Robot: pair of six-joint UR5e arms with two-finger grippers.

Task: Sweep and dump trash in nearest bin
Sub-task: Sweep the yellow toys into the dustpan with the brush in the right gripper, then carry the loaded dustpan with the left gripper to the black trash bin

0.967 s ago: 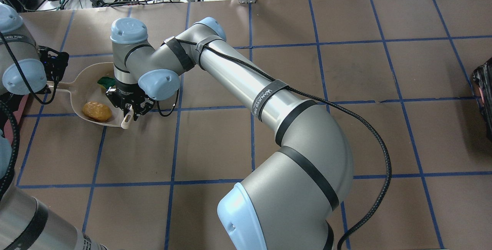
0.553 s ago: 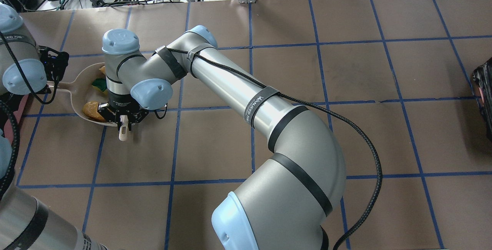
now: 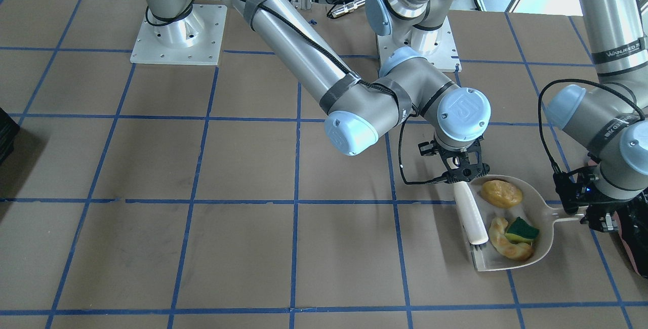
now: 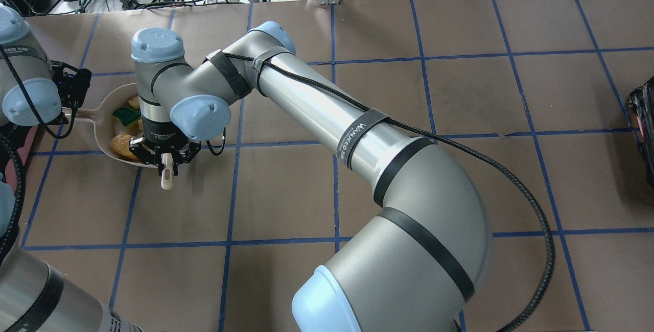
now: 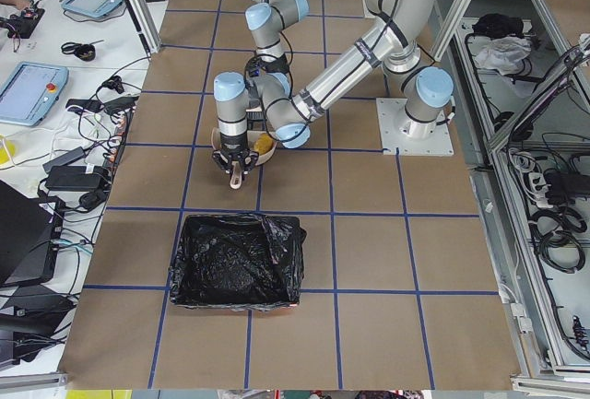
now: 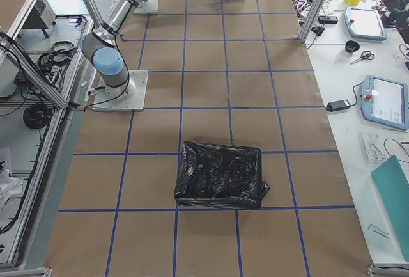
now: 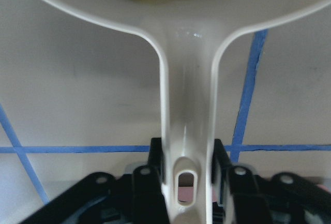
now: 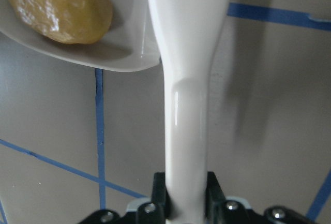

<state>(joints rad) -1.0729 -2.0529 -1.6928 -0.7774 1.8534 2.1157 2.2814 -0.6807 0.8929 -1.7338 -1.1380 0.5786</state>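
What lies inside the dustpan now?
The dustpan holds a potato-like lump, a croissant-like piece and a sponge scrap touching it. The white brush borders its mouth. In the overhead view the right arm covers much of it.

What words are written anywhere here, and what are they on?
"WANJEED", then letters too blurred to read: right arm's black strap.
"WANJEED": left arm's black strap.
Mark on the blue joint cap: too blurred to read.
Nothing else is readable.

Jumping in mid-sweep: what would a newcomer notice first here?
The dustpan near the table's left end, carrying the potato-like lump, sponge scrap and croissant-like piece. The left gripper clamps its handle; the right gripper holds the brush across its mouth. The black-lined bin sits farther left.
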